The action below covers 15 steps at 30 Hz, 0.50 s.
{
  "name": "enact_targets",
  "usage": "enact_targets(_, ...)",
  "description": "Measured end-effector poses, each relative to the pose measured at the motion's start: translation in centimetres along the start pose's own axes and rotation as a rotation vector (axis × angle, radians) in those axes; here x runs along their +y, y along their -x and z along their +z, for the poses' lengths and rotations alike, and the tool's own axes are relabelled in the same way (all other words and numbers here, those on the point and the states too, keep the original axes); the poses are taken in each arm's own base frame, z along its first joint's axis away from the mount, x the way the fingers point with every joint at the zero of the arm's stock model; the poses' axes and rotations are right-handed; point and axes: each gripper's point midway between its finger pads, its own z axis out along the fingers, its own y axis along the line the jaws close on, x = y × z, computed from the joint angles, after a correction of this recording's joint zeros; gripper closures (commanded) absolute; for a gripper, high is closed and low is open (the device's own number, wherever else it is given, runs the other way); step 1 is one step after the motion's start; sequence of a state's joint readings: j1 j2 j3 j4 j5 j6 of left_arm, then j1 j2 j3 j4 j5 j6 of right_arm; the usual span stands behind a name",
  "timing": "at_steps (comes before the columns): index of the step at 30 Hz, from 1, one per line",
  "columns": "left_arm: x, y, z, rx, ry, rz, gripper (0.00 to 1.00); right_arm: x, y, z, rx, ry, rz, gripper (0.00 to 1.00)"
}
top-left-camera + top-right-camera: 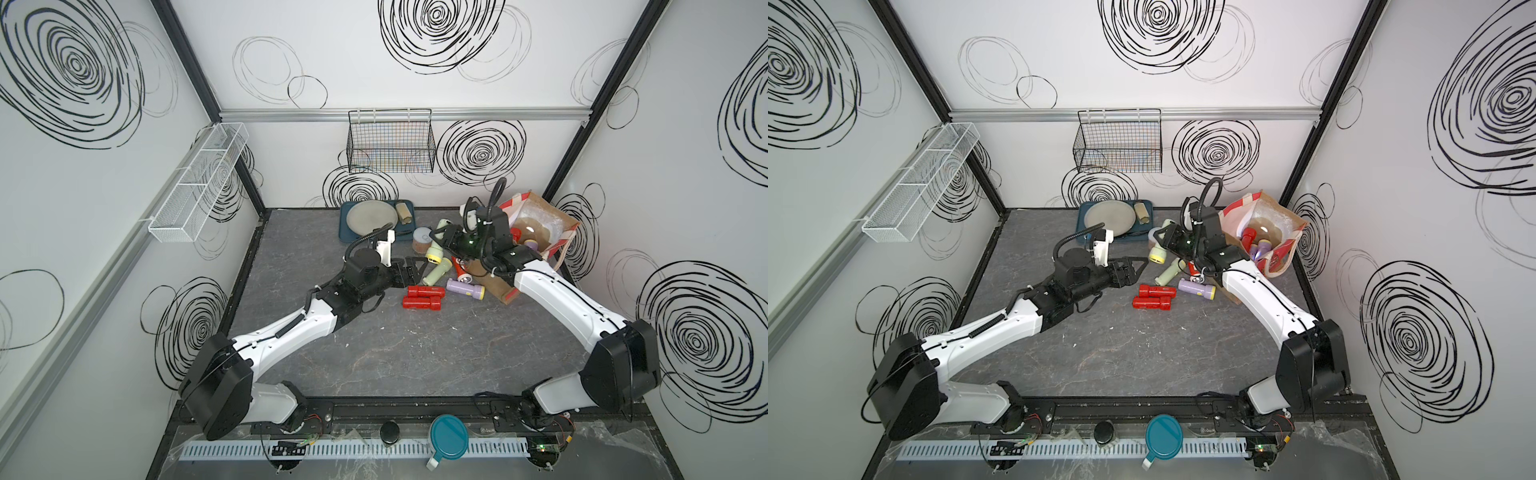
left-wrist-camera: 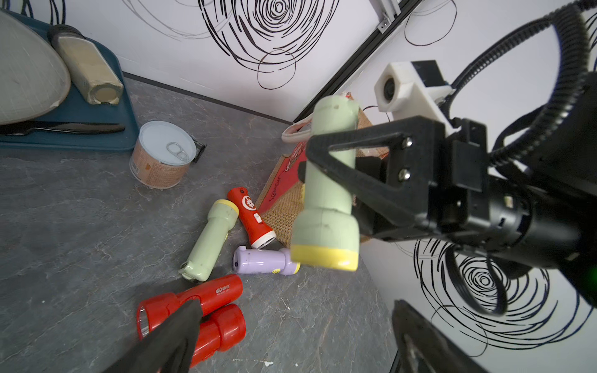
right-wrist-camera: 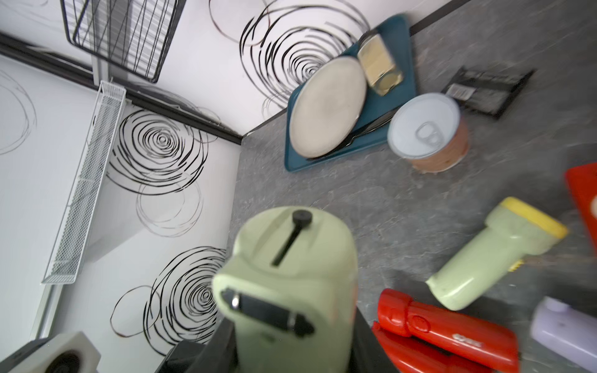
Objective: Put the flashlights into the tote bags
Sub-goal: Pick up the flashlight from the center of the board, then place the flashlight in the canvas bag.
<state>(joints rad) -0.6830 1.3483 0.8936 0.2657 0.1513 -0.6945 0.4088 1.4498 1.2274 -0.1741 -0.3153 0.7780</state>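
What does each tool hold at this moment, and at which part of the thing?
The right tool grips a pale green flashlight around its barrel, between the tail and the yellow head. The left tool is open and holds nothing.

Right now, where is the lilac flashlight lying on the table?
In both top views the lilac flashlight lies right of centre, between the two red flashlights and the tote bag.

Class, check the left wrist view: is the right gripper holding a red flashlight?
No, the right gripper is shut on a pale green flashlight with a yellow head.
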Motion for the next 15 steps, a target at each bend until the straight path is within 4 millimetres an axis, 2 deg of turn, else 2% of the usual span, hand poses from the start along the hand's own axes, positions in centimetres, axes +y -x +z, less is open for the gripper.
enact_targets(6, 0.5, -1.7, 0.1, 0.063, 0.049, 0.044, 0.02, -2.6, 6.0, -3.6, -0.112, -0.094, -0.038, 1.00)
enact_targets(10, -0.4, -2.1, 0.5, 0.093, 0.062, 0.089, 0.00, -5.0, 10.1, -6.5, -0.201, -0.173, -0.039, 1.00)
enact_targets(15, -1.7, -2.5, 0.9, 0.107, 0.051, 0.123, 0.01, -8.5, 13.2, -9.2, -0.283, -0.248, -0.003, 1.00)
